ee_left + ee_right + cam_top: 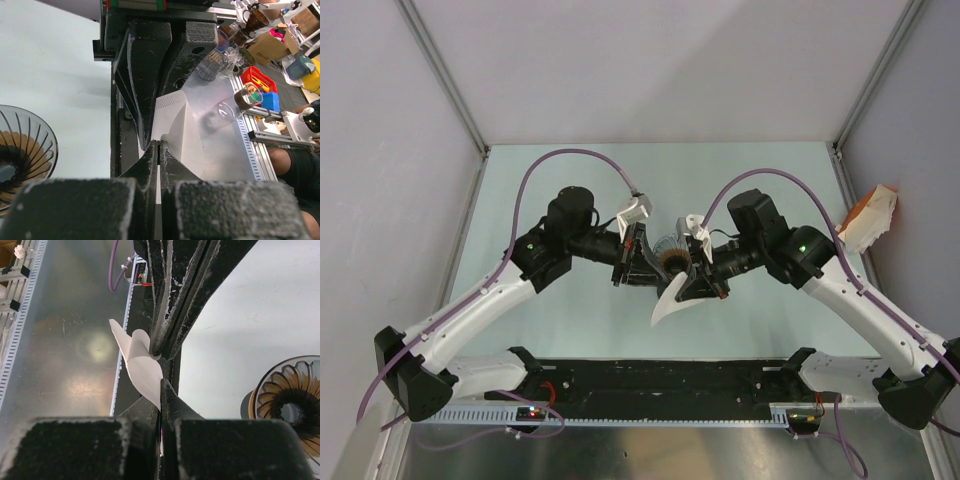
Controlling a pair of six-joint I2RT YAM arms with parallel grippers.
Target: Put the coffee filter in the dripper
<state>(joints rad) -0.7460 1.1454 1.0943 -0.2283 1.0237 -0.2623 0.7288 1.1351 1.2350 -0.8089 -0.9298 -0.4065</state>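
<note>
The left gripper (pixel 158 146) had its black fingers pressed together on the thin white paper coffee filter (pixel 176 125), which spread out to the right. The right gripper (pixel 150 131) reached in from the top, its tips at the same sheet. The clear grey-tinted ribbed cone dripper (pixel 22 150) stood apart at the left edge, on the pale table (pixel 50 60)

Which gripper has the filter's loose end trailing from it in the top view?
The right gripper: the coffee filter tapers away from it to a point. Beside the left gripper, that view shows the same paper.
</note>
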